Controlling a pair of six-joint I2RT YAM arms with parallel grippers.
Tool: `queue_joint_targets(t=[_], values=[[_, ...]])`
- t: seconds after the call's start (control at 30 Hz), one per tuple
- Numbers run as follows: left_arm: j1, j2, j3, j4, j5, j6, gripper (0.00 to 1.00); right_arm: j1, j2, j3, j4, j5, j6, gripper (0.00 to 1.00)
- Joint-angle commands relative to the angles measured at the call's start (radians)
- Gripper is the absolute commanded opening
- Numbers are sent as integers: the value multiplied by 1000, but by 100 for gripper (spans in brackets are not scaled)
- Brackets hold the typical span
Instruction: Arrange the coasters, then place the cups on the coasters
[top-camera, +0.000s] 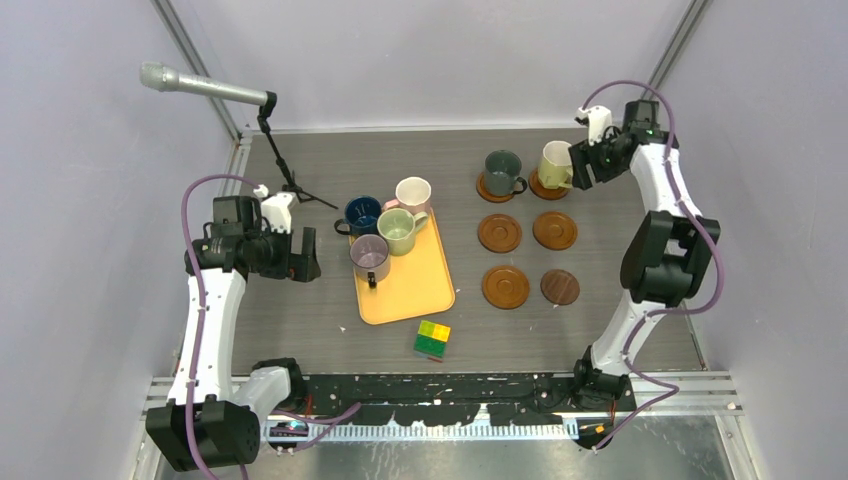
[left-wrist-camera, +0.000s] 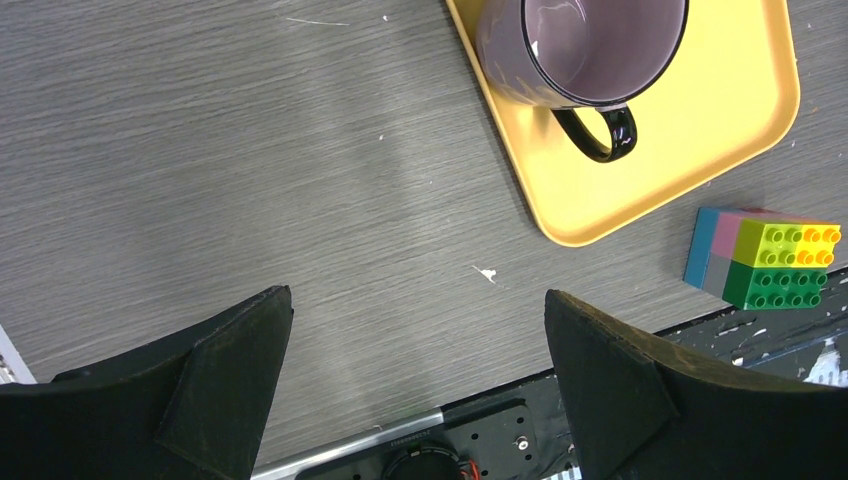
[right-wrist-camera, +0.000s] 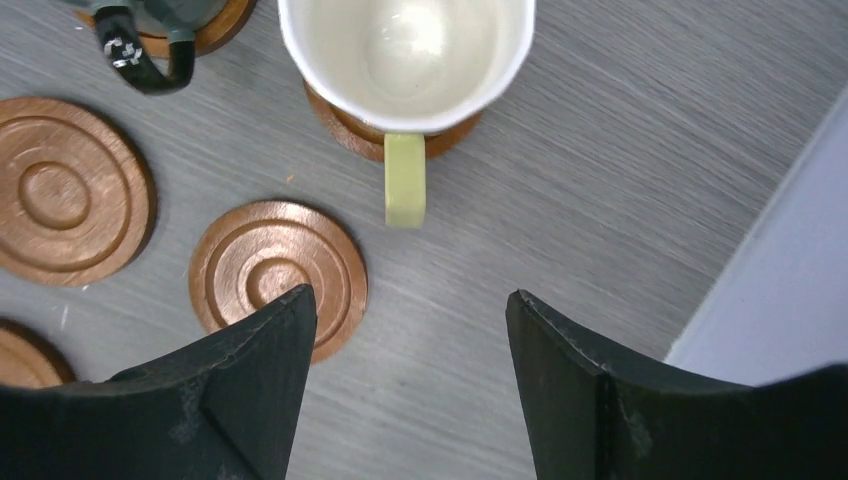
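Grey wood-grain table (top-camera: 300, 320), ridged round wooden coasters (top-camera: 499, 232), glossy cups (top-camera: 400, 229)

A yellow-orange tray (top-camera: 415, 290) lay mid-frame on the grey wood-grain counter (top-camera: 300, 310). A multicoloured toy-brick block (top-camera: 432, 339) sat just below it. A microphone (top-camera: 200, 86) on its stand occupied the upper left.

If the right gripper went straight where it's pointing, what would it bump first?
Probably the pale yellow ceramic mug, handle first, just ahead of the open right gripper, though depth is unclear.
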Motion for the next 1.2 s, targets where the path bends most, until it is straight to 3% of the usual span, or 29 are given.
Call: queue_joint_targets(t=[0.0,0.13,0.23,0.47,0.73,1.0,1.17], values=[[-2,-16,18,8,34,-1,100,-7,-160,0,-76,-56,3,74],[-2,-29,14,10,42,-6,100,15,-222,35,-137,-107,85,74],[-1,-42,11,11,41,-8,100,98,-272,43,-162,-104,164,74],[-1,-63,9,11,16,-17,100,457,-327,-20,-80,31,386,74],[-2,-69,47,-16,-122,-32,100,825,-212,-30,7,117,619,73],[-2,-71,60,-24,-225,-87,100,1130,-106,-54,142,389,940,69],[-2,-100,58,-25,-245,-86,100,1262,-18,29,84,550,1050,63]])
